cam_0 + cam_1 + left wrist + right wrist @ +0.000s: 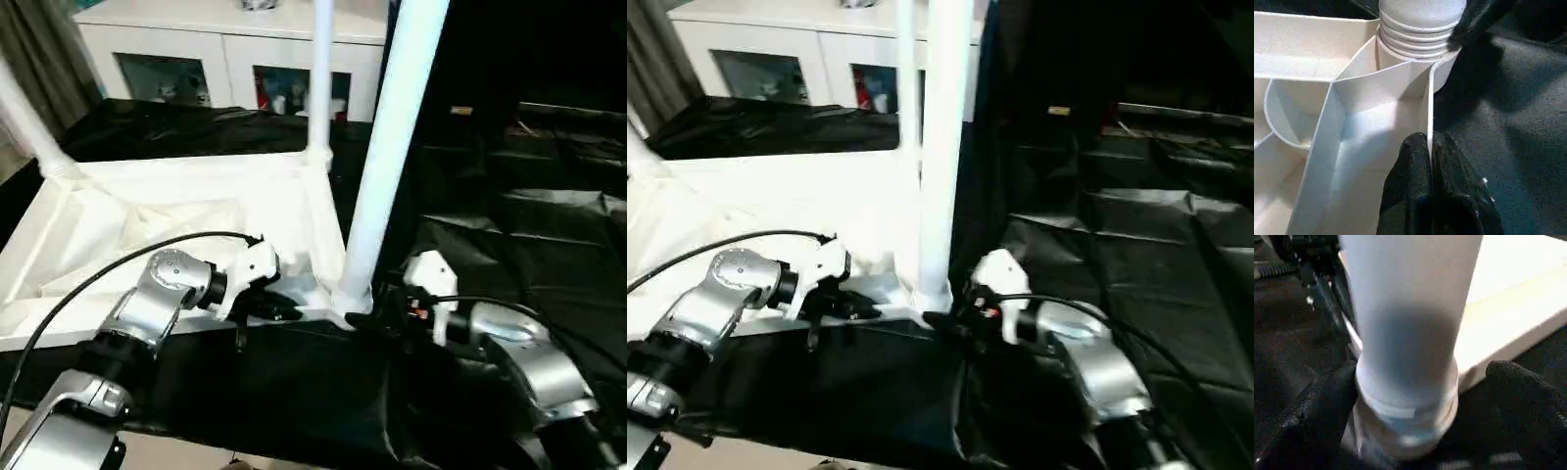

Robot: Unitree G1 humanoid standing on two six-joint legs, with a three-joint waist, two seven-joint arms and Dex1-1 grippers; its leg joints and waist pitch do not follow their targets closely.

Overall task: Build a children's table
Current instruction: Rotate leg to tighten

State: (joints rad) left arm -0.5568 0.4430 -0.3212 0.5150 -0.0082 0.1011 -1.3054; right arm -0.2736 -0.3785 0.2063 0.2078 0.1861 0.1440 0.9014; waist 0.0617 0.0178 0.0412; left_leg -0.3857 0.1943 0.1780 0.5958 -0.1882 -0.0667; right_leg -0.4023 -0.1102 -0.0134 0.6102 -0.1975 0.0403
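The children's table lies upside down on black cloth, its ribbed white top (pixel 147 211) facing up. Three legs stand in corner sockets: a near right leg (pixel 392 147), a far right leg (pixel 320 78) and a far left leg (pixel 24 122). My left gripper (pixel 279 311) is shut on the top's thin near rim (pixel 1429 117), just left of the near right socket (pixel 1415 54). At that leg's base my right gripper (pixel 377 313) stands open. Its fingers (pixel 1523 391) are on either side of the leg (pixel 1410 308), where it enters the socket.
A white cabinet (pixel 225 49) with glass doors stands behind the table. Black cloth (pixel 549 225) covers the surface to the right and in front. A grey curtain (pixel 39 49) hangs at the far left. A black cable (pixel 98 274) arcs over my left forearm.
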